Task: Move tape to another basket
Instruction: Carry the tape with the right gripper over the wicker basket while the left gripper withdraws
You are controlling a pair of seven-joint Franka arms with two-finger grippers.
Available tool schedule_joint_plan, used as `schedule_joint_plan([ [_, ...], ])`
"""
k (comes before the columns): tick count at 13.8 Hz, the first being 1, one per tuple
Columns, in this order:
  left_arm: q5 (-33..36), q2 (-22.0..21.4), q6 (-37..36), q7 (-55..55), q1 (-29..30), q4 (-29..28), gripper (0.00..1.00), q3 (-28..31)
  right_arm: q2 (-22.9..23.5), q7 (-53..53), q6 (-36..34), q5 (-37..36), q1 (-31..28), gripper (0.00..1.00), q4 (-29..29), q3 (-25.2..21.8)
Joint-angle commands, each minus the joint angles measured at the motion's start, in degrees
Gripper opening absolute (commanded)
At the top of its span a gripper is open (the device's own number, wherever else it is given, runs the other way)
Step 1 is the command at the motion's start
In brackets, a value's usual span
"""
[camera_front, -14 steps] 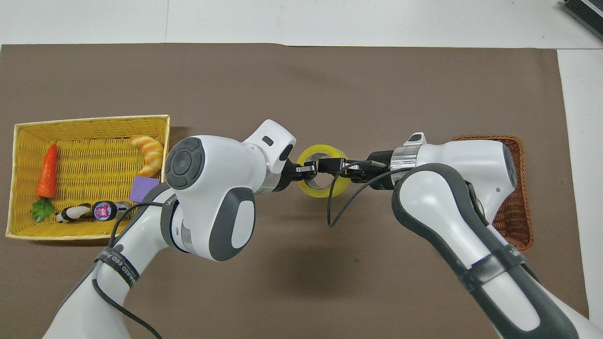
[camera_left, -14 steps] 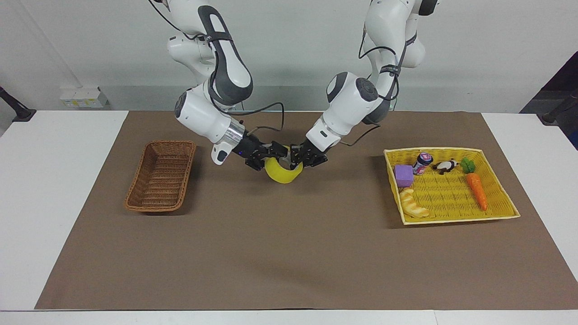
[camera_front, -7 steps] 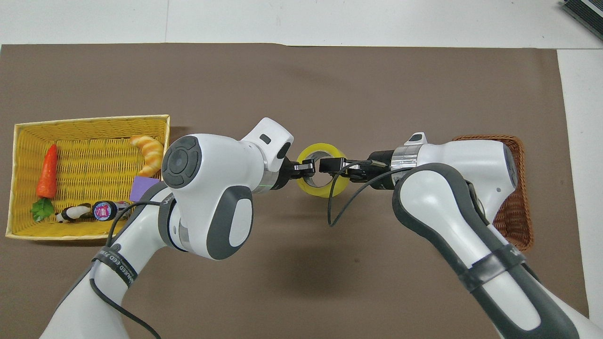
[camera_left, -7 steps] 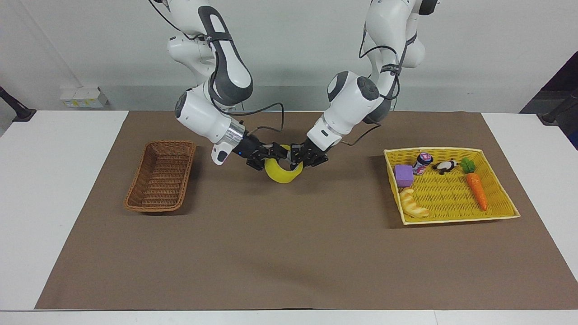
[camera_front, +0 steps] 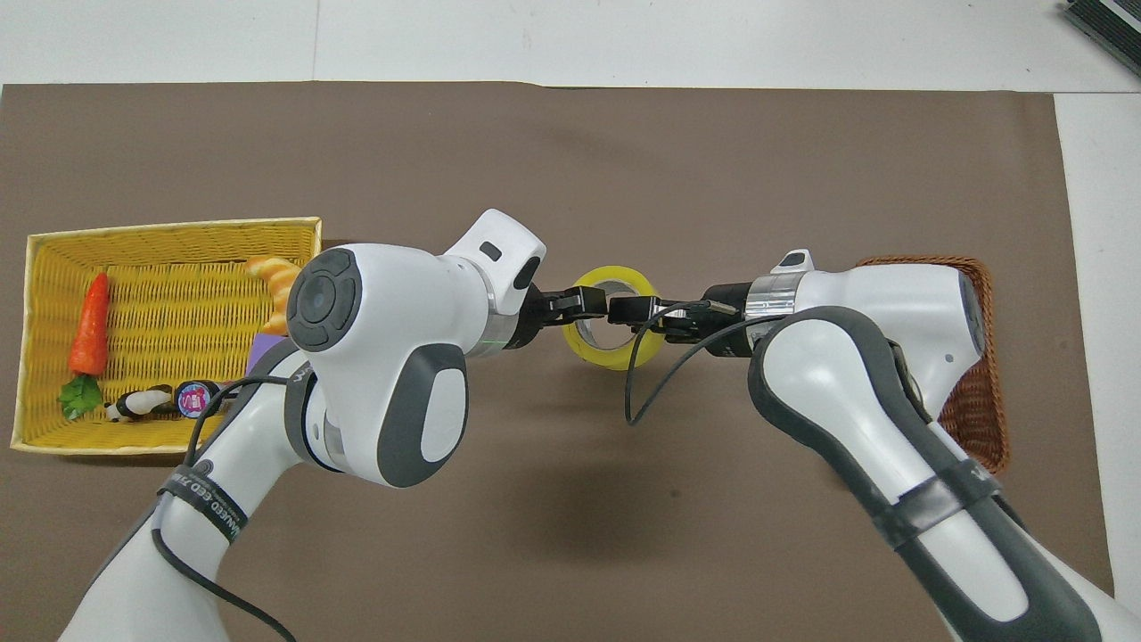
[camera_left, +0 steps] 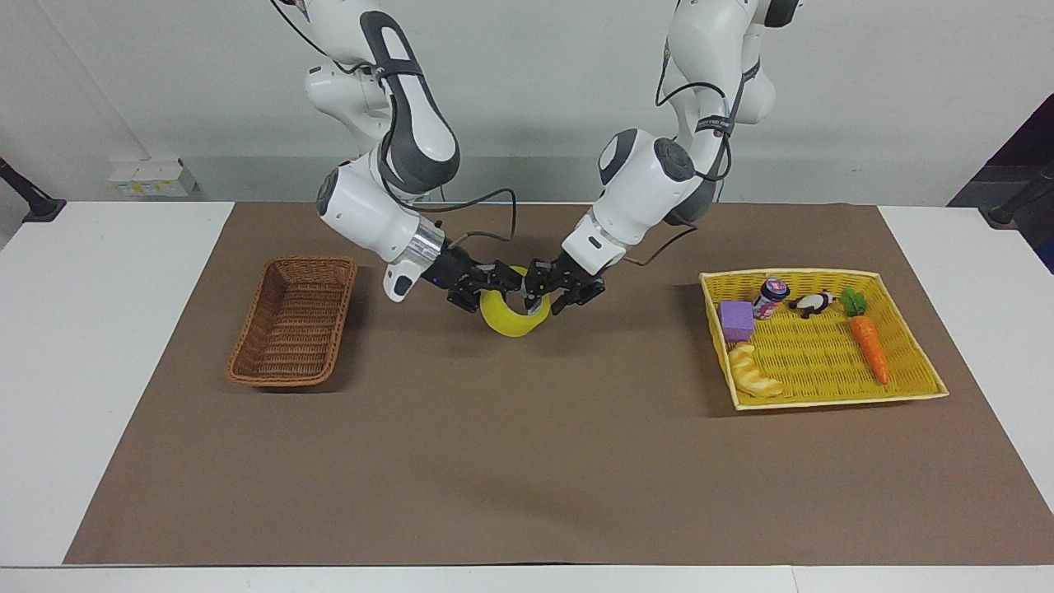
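Observation:
The yellow tape hangs in the air over the middle of the brown mat, between my two grippers; it also shows in the overhead view. My right gripper is shut on the tape's rim at the side toward the brown wicker basket. My left gripper is at the tape's other side with its fingers spread apart, no longer clamping the rim. The brown basket stands empty at the right arm's end of the mat, partly under the right arm in the overhead view.
The yellow woven basket stands at the left arm's end. It holds a carrot, a croissant, a purple block, a small can and a panda toy.
My left gripper's fingers have spread apart and let go of the tape's rim. The tape has shifted slightly toward the brown basket in my right gripper.

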Motion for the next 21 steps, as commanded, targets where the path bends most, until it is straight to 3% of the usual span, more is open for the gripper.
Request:
schedule_joint_plan([
  [1,1.4,-4.6,-5.0,0.6,2.8,-0.5,1.00,0.3,-1.2,-1.4,-0.3,1.4,-1.3,0.00,0.1,0.0],
  [7,20.8,-10.8,-18.4,1.1,11.1,-0.3,1.00,0.3,-2.7,-1.0,-0.5,-4.3,-2.9,0.00,0.8,-0.3],
  [11,29.1,-10.7,-22.0,6.3,17.3,4.3,1.00,0.3,-3.6,-0.5,-5.0,-13.2,-6.3,0.00,2.1,-0.4],
  [17,31.8,-11.0,-42.8,23.7,27.8,19.8,1.00,0.5,-3.6,-4.0,-18.3,-27.7,-16.7,0.00,4.3,-0.3],
  [21,31.6,-10.2,-53.0,27.7,31.2,27.9,1.00,0.8,-3.9,-4.6,-20.6,-35.0,-23.4,0.00,4.3,-0.3],
])
